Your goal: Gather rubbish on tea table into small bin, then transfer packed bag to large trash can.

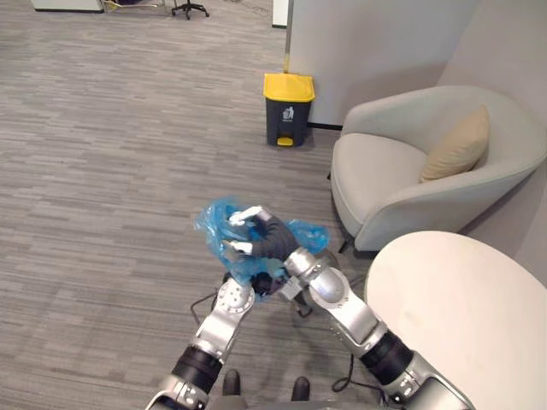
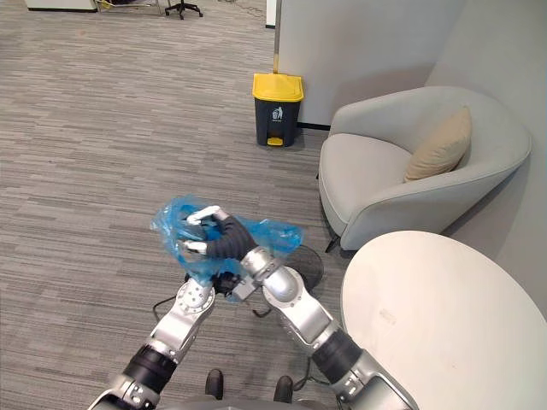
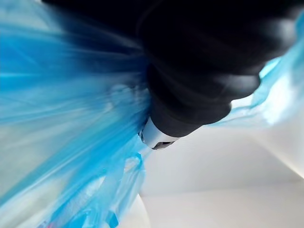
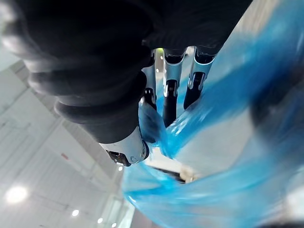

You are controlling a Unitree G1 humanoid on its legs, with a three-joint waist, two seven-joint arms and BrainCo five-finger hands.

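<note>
A pale grey armchair (image 1: 385, 184) is seen at the right of the frame, with a tan cushion (image 1: 455, 145) propped against its backrest. Grey striped flooring (image 1: 102, 171) is spread across the left. A wheeled chair base (image 1: 190, 9) is glimpsed at the top edge.
</note>
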